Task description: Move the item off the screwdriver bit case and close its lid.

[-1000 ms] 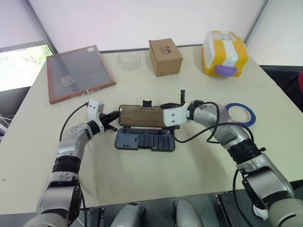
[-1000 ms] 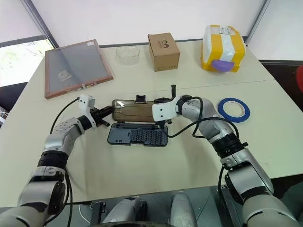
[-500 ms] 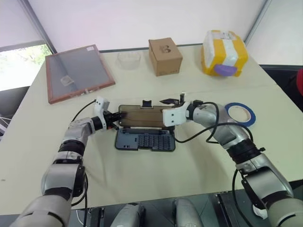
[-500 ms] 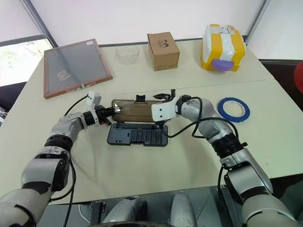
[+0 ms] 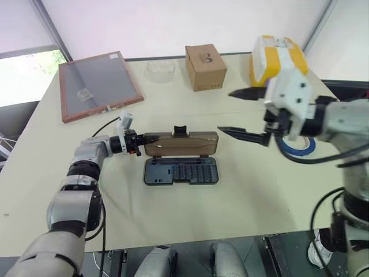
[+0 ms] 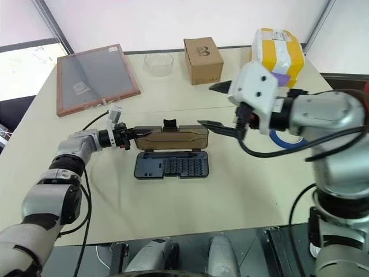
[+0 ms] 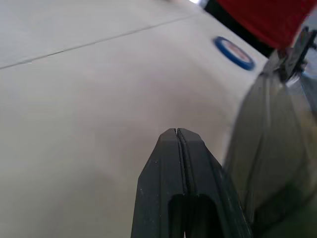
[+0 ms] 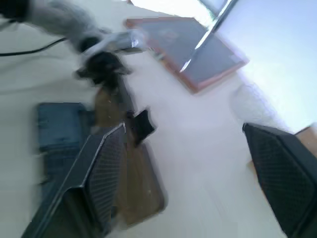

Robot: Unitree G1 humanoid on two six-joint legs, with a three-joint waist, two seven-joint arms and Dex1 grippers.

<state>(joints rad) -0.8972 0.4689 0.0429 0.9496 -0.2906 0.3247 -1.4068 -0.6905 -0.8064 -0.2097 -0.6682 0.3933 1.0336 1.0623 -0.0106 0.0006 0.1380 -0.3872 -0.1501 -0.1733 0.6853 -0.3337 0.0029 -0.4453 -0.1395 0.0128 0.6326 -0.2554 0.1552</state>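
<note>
I am looking at the screwdriver bit case [image 5: 180, 171] lying open in the middle of the table [image 5: 173, 231]. Its dark bottom half is showing rows of bits. Its see-through brown lid [image 5: 180, 143] is folded back on the far side. My left gripper [image 5: 137, 144] is pressing its fingers together, touching the lid's left end. My right gripper [image 5: 225, 111] is hanging in the air beside the case's right end, fingers wide apart.

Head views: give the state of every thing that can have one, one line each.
Dark blue screwdriver bit case: open, bits exposed.
Translucent brown lid: open, behind the base.
Left gripper: shut, at the lid's left end.
Right gripper: open, empty, above the table.
Brown cardboard box: closed.
Yellow taped parcel: sealed.
</note>
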